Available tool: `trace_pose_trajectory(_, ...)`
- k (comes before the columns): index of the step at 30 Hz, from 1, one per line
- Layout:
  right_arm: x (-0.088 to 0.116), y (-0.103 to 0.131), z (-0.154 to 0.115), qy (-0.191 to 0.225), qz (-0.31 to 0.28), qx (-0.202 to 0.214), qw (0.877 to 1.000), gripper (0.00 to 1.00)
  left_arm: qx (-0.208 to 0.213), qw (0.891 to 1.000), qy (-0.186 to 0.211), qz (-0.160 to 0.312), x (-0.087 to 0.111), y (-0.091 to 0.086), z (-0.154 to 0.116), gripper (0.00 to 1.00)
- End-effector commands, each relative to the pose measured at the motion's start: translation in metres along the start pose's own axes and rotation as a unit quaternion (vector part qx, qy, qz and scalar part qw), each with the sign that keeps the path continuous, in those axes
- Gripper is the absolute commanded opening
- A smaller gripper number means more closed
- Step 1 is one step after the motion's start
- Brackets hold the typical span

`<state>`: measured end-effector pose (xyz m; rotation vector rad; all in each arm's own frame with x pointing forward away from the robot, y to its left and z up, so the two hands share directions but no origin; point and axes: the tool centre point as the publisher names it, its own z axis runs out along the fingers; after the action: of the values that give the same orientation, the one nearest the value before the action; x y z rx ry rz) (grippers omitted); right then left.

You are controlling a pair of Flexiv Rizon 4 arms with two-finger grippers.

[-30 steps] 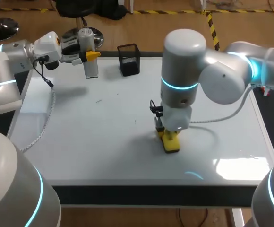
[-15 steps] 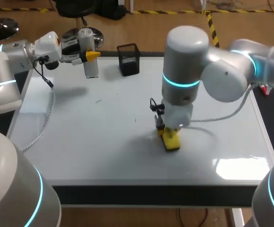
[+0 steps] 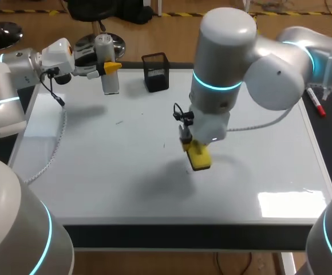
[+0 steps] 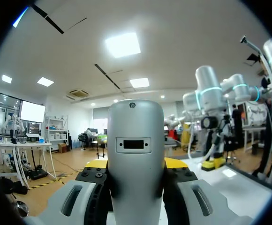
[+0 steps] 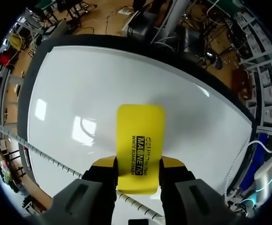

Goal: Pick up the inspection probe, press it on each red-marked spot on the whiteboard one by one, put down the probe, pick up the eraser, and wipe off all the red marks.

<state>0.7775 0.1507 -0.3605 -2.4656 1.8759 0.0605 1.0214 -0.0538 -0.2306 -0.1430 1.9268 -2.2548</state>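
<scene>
The whiteboard (image 3: pixel 97 154) covers the table. Near its middle the yellow eraser (image 3: pixel 200 157) hangs above the board, with my right gripper (image 3: pixel 194 149) shut on it from above. In the right wrist view the eraser (image 5: pixel 140 138) sticks out ahead of the right gripper (image 5: pixel 138 165), both yellow fingertips pressing its sides. At the board's far left corner my left gripper (image 3: pixel 110 67) is shut on the grey-white inspection probe (image 3: pixel 109 80), which stands upright. The probe (image 4: pixel 135 154) fills the gap between the left gripper's (image 4: pixel 135 165) fingers. Only faint dark specks (image 3: pixel 119 121) show on the board.
A black mesh pen holder (image 3: pixel 156 73) stands at the board's far edge, right of the probe. A red marker (image 3: pixel 315 101) lies beside the board's right edge. My right arm's thick body (image 3: pixel 223 63) hangs over the board's centre.
My right gripper has lifted the eraser off the board, leftward and away from the front edge. The left arm and the probe have stayed put.
</scene>
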Motion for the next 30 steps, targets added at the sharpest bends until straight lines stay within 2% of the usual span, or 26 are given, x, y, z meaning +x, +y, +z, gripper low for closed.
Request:
trace_pose_trajectory(1, -0.015, 0.002, 0.011, -0.005, -0.002, 0.0, 1.0, 0.0, 0.002, 1.0, 0.001, 0.001, -0.001, 0.0, 0.0, 0.0)
trace_pose_trajectory(8, -0.039, 0.005, 0.025, -0.018, -0.016, -0.011, 1.0, 0.0, 0.002, 1.0, 0.001, 0.001, -0.001, 0.0, 0.0, 0.0)
trace_pose_trajectory(15, -0.049, 0.007, 0.04, -0.015, -0.025, -0.022, 0.999, 0.0, 0.002, 1.0, 0.001, 0.001, -0.001, 0.0, 0.0, 0.0)
trace_pose_trajectory(30, -0.04, 0.007, 0.056, -0.012, -0.015, -0.023, 1.0, 0.0, 0.002, 1.0, 0.001, 0.001, -0.001, 0.0, 0.0, 0.0)
